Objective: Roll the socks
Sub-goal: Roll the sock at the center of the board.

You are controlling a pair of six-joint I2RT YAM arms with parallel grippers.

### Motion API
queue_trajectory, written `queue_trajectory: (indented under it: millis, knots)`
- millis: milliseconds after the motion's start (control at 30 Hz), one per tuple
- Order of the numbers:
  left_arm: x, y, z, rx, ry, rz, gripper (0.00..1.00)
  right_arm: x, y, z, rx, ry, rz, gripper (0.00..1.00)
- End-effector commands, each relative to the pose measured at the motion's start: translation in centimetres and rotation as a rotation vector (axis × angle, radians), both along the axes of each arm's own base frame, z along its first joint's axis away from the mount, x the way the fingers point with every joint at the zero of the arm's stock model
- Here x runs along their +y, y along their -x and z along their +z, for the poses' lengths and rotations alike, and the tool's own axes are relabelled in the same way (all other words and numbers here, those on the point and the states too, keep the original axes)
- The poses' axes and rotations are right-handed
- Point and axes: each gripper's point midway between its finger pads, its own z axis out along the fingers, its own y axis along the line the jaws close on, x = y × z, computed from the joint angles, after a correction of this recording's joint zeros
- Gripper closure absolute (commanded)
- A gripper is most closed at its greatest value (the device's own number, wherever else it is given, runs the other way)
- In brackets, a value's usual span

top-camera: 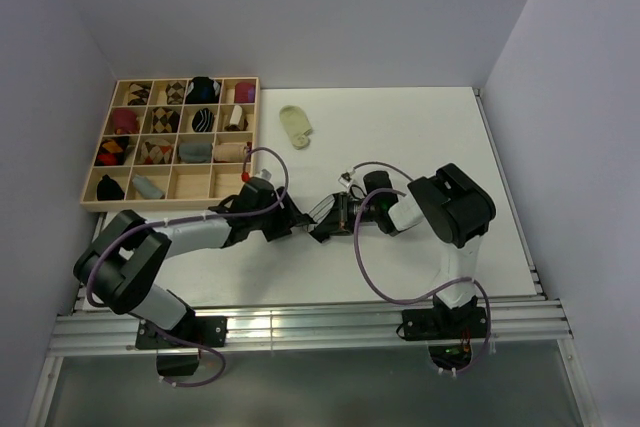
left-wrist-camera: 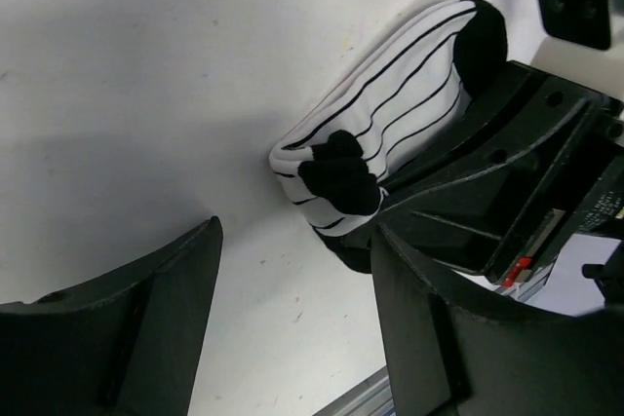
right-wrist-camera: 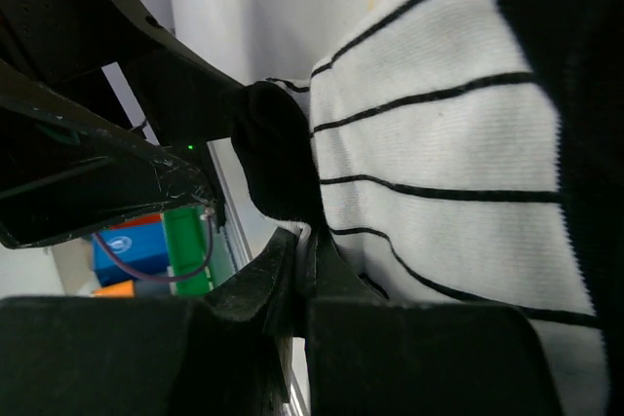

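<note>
The striped sock [left-wrist-camera: 390, 104], white with thin black lines and black toe and heel, lies partly rolled on the white table between the two grippers. It fills the right wrist view [right-wrist-camera: 439, 143] and is mostly hidden in the top view. My right gripper [right-wrist-camera: 307, 241] is shut on the sock's edge, also in the top view [top-camera: 328, 224]. My left gripper [left-wrist-camera: 292, 323] is open and empty just in front of the sock, its right finger [left-wrist-camera: 439, 338] close to the black end; it also shows in the top view [top-camera: 292, 222]. The pale yellow-green sock [top-camera: 296, 125] lies flat at the far middle of the table.
A wooden compartment tray [top-camera: 170, 202] holding several rolled socks stands at the far left. The table's near edge with its aluminium rail [top-camera: 300, 329] runs nearer to me than the grippers. Cables loop around both arms. Walls close in the left, right and far sides.
</note>
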Motion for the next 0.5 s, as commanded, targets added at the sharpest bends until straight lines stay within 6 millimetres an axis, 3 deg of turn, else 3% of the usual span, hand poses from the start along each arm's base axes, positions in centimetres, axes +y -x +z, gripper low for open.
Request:
queue_trajectory:
  millis: [0,333,467]
  knots:
    - [-1.7,-1.4,1.5,-0.052,0.039,-0.017,0.33,-1.6,-0.1,-2.4,0.082,0.04,-0.071,1.0]
    - [-1.7,-1.8,-1.5,-0.001,-0.074,-0.025,0.48,-2.2,-0.2,-3.0,0.11,0.049,-0.09,1.0]
    - [-1.8,-2.1,-3.0,0.024,-0.143,-0.03,0.53,-2.3,-0.1,-2.8,0.103,0.063,-0.088,0.93]
